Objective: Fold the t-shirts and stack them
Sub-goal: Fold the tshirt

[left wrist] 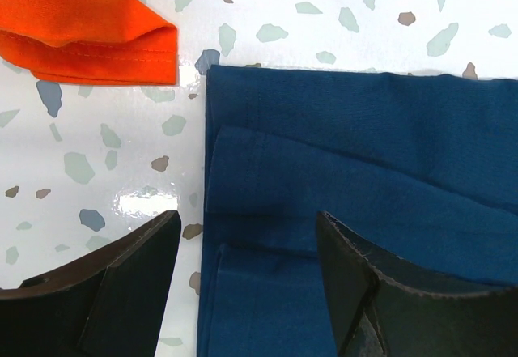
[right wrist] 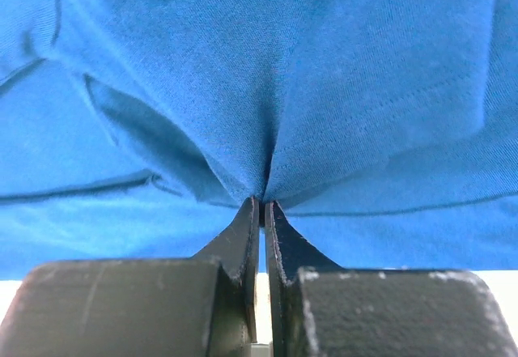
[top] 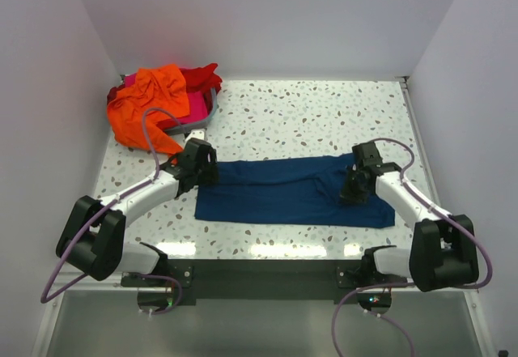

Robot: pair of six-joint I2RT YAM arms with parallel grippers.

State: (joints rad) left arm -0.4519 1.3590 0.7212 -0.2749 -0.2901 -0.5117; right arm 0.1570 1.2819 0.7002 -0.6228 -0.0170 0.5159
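Navy t-shirt [top: 291, 191] lies folded lengthwise on the tabletop [top: 324, 122], long axis left to right; right tool [right wrist: 263, 205] pinches its right end; left tool [left wrist: 247, 229] stands open astride its left edge.

Navy t-shirt [top: 295, 191] lies folded flat; orange, red, pink t-shirts [top: 158, 102] heaped far-left.

I see my left white arm [top: 144, 189] and right white arm [top: 405, 193] with chunky black joints, thin purple cables [top: 144, 134] looping off them, and dusty flat black fingers [left wrist: 121, 292].
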